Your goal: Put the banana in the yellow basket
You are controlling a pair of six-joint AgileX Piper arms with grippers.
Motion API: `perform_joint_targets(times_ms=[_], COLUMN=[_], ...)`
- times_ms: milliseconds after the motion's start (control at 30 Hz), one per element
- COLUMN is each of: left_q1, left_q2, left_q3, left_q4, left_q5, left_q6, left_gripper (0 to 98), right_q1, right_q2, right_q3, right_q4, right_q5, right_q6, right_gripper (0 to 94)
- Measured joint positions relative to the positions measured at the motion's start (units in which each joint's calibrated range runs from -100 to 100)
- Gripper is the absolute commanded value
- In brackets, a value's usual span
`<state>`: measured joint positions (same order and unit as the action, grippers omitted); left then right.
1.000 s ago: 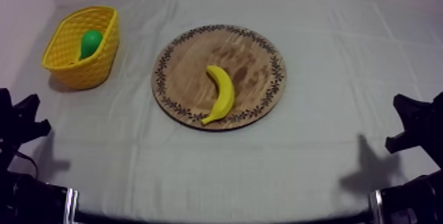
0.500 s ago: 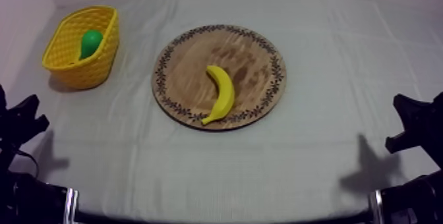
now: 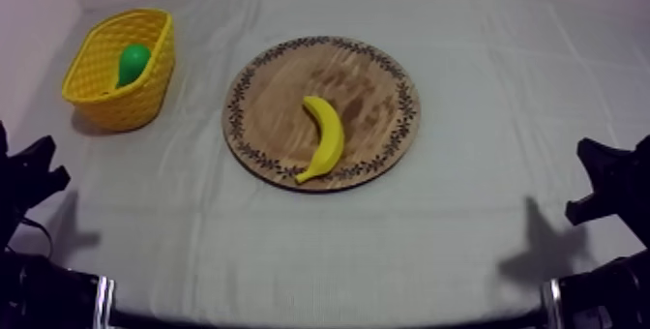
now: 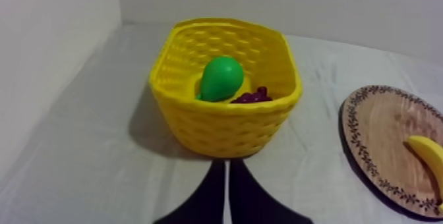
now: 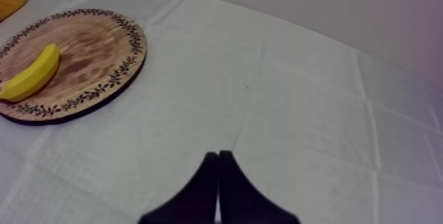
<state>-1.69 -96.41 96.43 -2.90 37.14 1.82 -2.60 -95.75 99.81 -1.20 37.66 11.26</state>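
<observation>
A yellow banana (image 3: 325, 138) lies on the round wooden board (image 3: 280, 81) with a patterned rim, mid-table; it also shows on the board (image 4: 376, 128) as banana (image 4: 427, 157), and as banana (image 5: 29, 75) on board (image 5: 92, 42). The yellow basket (image 3: 145, 91) stands at the far left and holds a green pear (image 3: 132, 63). In the left wrist view the basket (image 4: 224, 131) holds the pear (image 4: 221, 78) and dark grapes (image 4: 254, 97). My left gripper (image 4: 227, 170) is shut, just short of the basket. My right gripper (image 5: 218, 159) is shut over bare cloth, right of the board.
The left arm (image 3: 24, 183) rests low at the left edge and the right arm (image 3: 609, 183) low at the right edge. A wall rises close behind and left of the basket. Open cloth lies between the board and both arms.
The left arm has stayed in place at the left edge. The banana, board, basket and right arm have not moved.
</observation>
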Motion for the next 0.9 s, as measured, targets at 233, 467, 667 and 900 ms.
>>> perform_joint_targets(times_ms=[233, 467, 667, 900], left_q1=[0.57, 1.33, 1.60, 2.17], left_q2=[8.38, 20.14, 32.26, 46.40], left_q3=[-8.30, -21.59, -35.48, -55.36], left_q4=[-0.24, -0.30, -0.30, -0.38], left_q5=[-0.06, 1.44, 7.24, 16.15], left_q6=[1.37, 1.95, 2.34, 3.54], left_gripper=[0.0, 0.0, 0.0, 0.0], right_q1=[0.00, 0.00, 0.00, 0.00], right_q2=[0.00, 0.00, 0.00, 0.00], right_q3=[0.00, 0.00, 0.00, 0.00], right_q4=[0.00, 0.00, 0.00, 0.00], right_q5=[0.00, 0.00, 0.00, 0.00], right_q6=[0.00, 0.00, 0.00, 0.00], right_gripper=[0.3, 0.3, 0.3, 0.3])
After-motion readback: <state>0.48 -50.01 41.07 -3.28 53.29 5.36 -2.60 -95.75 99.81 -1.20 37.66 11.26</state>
